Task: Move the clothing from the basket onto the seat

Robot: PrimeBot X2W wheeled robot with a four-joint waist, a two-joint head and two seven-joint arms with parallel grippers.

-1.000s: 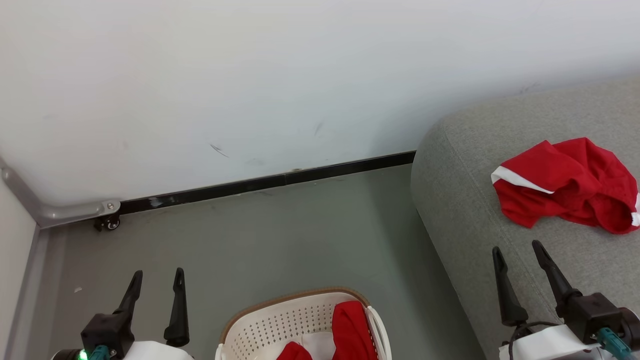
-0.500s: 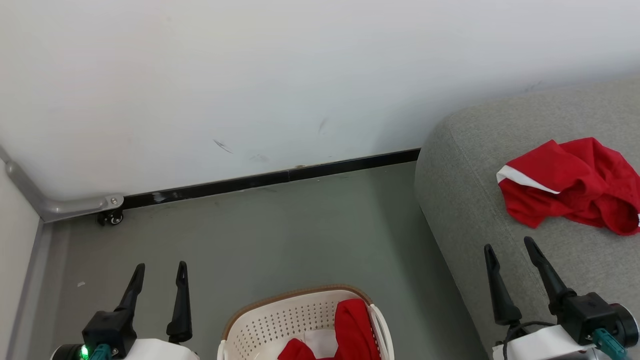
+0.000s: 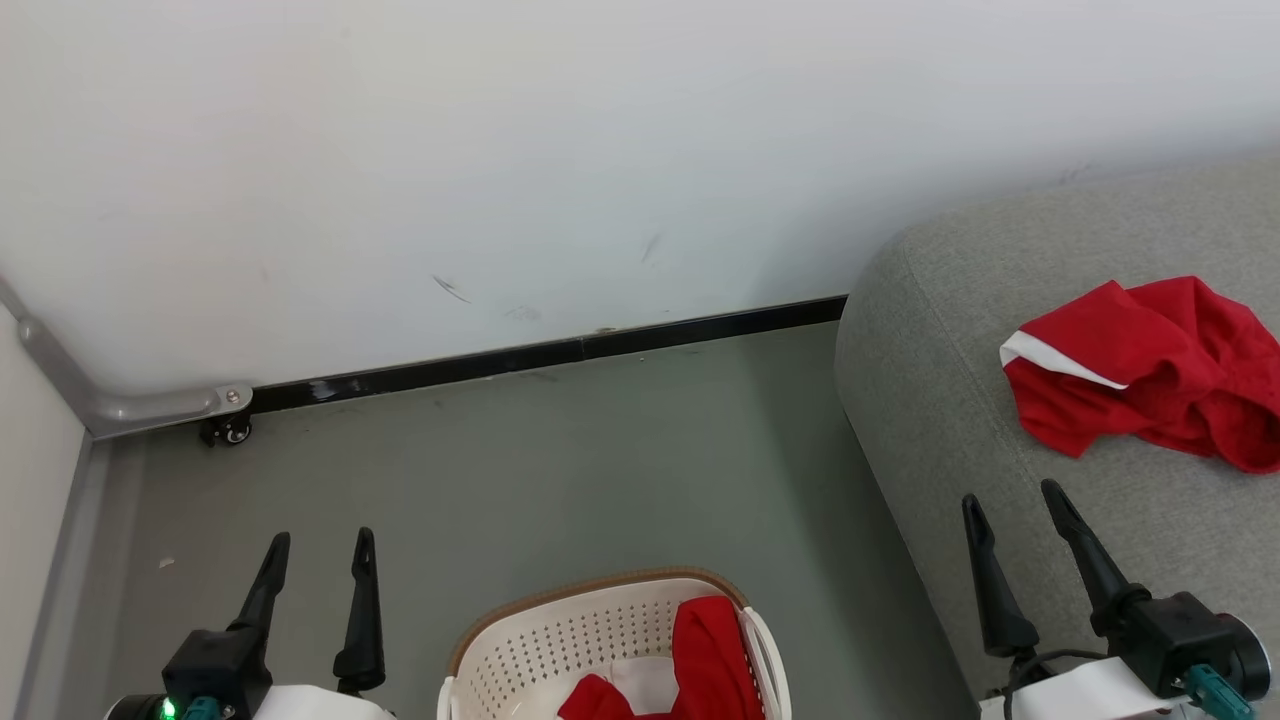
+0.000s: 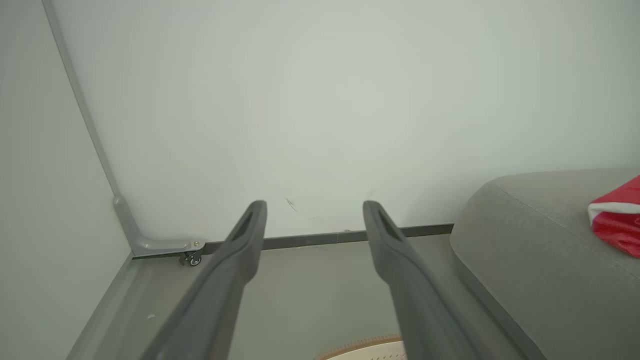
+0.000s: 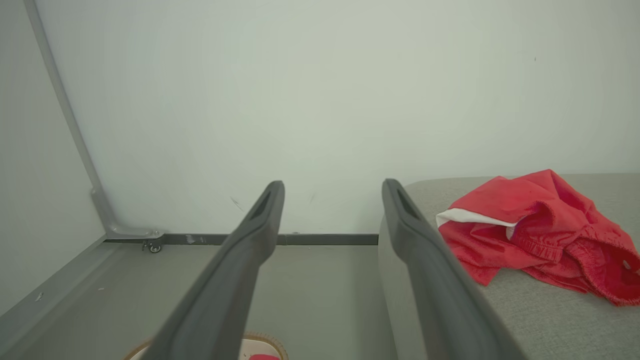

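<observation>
You are between trips. One red piece point(image 3: 1140, 375) lies crumpled on the sofa point(image 3: 950, 420), near its round end, so that part of the job is done. More red clothes point(image 3: 705, 650) sit in the basket point(image 3: 540, 650). It stands on the floor point(image 3: 550, 470) in front of you, between your two arms and beside the sofa. I think the step now is to fetch the next piece.

Your left gripper point(image 3: 322, 542) hangs over the floor to the left of the basket. Its two fingers are spread wide with nothing between them. Your right gripper point(image 3: 1010, 495) hangs over the front of the sofa, near the red piece but not touching it. Its fingers are spread wide too and hold nothing.

Next you need to bring one gripper over the basket, reach down inside and pinch a good bunch of cloth. Then lift high enough to clear the rim.

The clothes are soft and floppy, bright red with a white band, and they bunch up in folds. The basket is hard cream plastic with rows of little holes, a brown rim and round corners. The sofa is grey woven cloth, padded and rounded. The floor is smooth and grey-green.
</observation>
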